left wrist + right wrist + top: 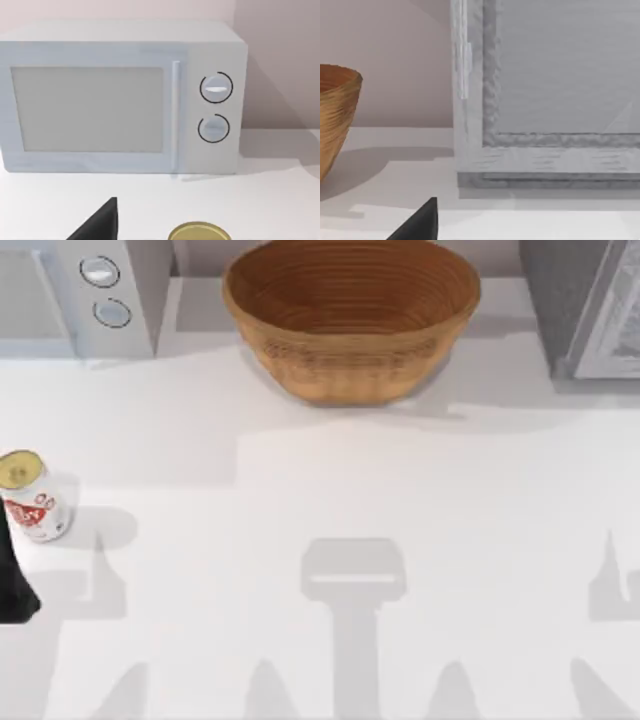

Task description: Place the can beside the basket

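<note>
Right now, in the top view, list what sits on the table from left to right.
Left gripper at the left edge → can → microwave → basket → grey appliance at the right edge.

The can (33,498) is standing upright near the table's left edge, showing a white body with red lettering and a dull gold-yellow top; that top is also peeking into the left wrist view (199,232). The basket (350,315), a wide round tan-brown wicker bowl with concentric ribbed rings inside, is sitting open side up at the back centre, well apart from the can.
</note>
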